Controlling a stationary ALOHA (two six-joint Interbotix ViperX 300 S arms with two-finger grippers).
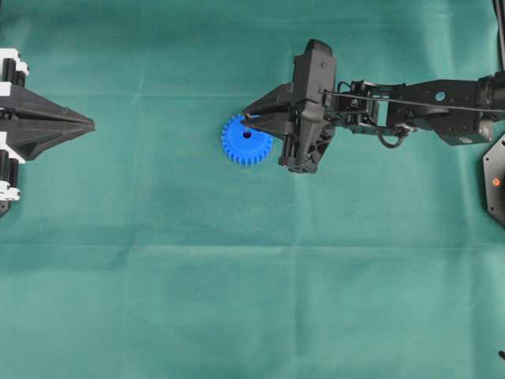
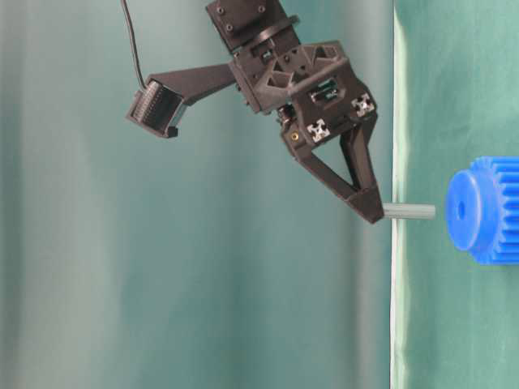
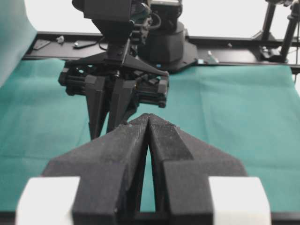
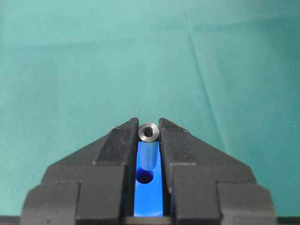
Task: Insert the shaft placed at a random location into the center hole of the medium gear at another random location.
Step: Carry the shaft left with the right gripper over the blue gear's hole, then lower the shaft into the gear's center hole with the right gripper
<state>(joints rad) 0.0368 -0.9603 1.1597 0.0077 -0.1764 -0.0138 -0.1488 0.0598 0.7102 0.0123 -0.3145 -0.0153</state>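
The medium gear (image 1: 247, 140), bright blue and toothed, lies flat on the green cloth near the middle. Its dark center hole (image 1: 247, 134) faces up. My right gripper (image 1: 246, 118) hangs over the gear, shut on the shaft (image 2: 409, 212). The silver pin points down at the hub (image 2: 462, 209), roughly in line with it, and a short gap separates them. In the right wrist view the shaft's shiny end (image 4: 149, 132) sits between the fingertips, with the center hole (image 4: 145, 177) just below it in the picture. My left gripper (image 1: 89, 124) rests shut and empty at the far left.
Green cloth (image 1: 252, 300) with faint fold lines covers the table. A black base plate (image 1: 495, 181) sits at the right edge. In the left wrist view the right arm (image 3: 117, 84) stands ahead, with a black frame rail (image 3: 234, 44) behind it.
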